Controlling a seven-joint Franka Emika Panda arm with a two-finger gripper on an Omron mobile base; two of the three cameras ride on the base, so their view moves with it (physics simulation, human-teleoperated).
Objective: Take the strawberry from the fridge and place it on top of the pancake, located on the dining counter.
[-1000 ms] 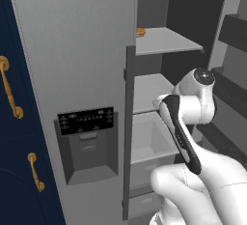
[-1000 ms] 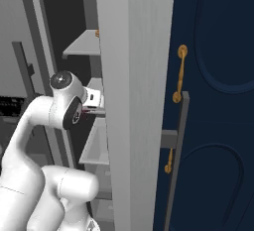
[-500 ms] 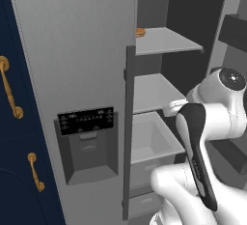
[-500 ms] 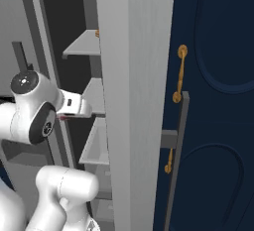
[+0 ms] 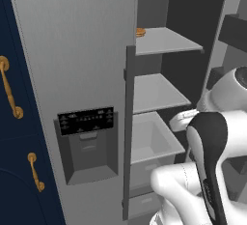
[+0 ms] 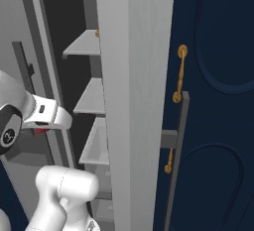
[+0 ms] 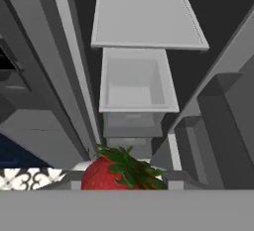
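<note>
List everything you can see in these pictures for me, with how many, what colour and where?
strawberry: one, bright red with green leaves, at the bottom of the hand view, held at the gripper, outside the fridge.
fridge: one, grey, its right door open.
shelves: two, pale grey, inside the fridge, one above the other.
drawer: one, pale grey, open-topped, below the shelves.
dispenser panel: one, black, on the closed left door.
orange-brown food item: one, at the upper shelf's back.
navy cabinets: beside the fridge, with brass handles.
arm: one, white with dark joints.
gripper: one, shut on the strawberry.
</note>
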